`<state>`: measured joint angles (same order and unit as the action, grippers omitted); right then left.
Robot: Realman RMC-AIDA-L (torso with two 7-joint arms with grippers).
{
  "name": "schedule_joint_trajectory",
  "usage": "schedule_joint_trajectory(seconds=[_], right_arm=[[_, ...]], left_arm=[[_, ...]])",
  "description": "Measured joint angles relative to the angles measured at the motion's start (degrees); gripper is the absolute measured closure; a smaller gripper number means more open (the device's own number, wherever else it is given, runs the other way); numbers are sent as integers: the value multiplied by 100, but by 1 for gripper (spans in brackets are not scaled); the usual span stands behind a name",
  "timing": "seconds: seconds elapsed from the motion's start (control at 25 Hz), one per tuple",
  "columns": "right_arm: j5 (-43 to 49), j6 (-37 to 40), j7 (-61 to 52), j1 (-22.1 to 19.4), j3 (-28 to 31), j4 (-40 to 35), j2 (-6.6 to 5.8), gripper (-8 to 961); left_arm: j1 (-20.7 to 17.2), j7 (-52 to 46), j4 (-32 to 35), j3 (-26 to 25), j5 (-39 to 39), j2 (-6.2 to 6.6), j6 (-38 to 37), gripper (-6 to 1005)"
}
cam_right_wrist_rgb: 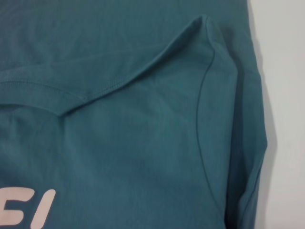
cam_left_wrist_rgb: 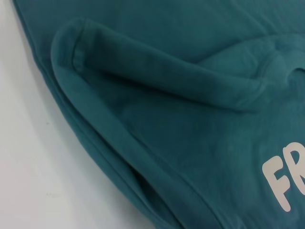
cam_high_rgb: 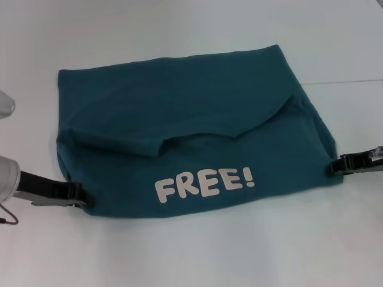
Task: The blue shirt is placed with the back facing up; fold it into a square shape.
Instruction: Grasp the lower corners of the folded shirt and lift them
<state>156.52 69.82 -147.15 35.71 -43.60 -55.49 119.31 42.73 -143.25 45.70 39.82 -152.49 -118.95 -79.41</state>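
Head view: the blue shirt (cam_high_rgb: 191, 119) lies folded across the middle of my white bench (cam_high_rgb: 191, 251), a rough rectangle with its near part turned over so the white "FREE!" lettering (cam_high_rgb: 204, 183) faces up along the near edge. The neckline and shoulder edges run across the cloth just beyond the lettering.

My left gripper (cam_high_rgb: 81, 196) sits low at the shirt's near-left corner, its dark fingers touching the folded edge; they are most likely clamped on the cloth. My right gripper (cam_high_rgb: 336, 165) sits at the near-right corner, tips touching the shirt's side edge, and its grip is unclear.

The left wrist view shows the shirt (cam_left_wrist_rgb: 162, 119) filling the picture, with a thick rolled shoulder edge crossing it, stacked cloth edges running along the white bench (cam_left_wrist_rgb: 28, 167), and the first letters of the print at one side. The right wrist view shows the shirt (cam_right_wrist_rgb: 133, 133) with a stitched neckline and a seam, the bench (cam_right_wrist_rgb: 286, 71) beside its folded edge, and the last of the lettering.
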Motion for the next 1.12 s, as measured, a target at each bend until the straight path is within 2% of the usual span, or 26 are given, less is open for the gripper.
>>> schedule_joint_trajectory(seconds=[0.12, 0.56, 0.76, 0.92, 0.96, 1.0, 1.12], right_arm=[[1, -29, -1, 24, 0, 79, 1, 562], [-20, -213, 69, 52, -62, 247, 19, 599], [-29, -92, 106, 29, -138, 208, 20, 756], [-19, 377, 254, 52, -148, 139, -33, 888], [5, 787, 332, 74, -220, 35, -71, 921], [5, 787, 332, 74, -220, 35, -71, 921], [14, 1440, 366, 83, -488, -182, -142, 922]], left_arm=[[2, 0, 0, 0, 0, 3, -1, 889], [-7, 7, 0, -1, 0, 2, -12, 888], [-11, 8, 0, 2, -5, 3, -26, 888], [-3, 4, 0, 126, -30, 40, -210, 889], [2, -4, 4, 163, -33, 60, -308, 889], [5, -13, 16, 178, -38, 80, -397, 889], [11, -42, 89, 228, -62, 174, -800, 889]])
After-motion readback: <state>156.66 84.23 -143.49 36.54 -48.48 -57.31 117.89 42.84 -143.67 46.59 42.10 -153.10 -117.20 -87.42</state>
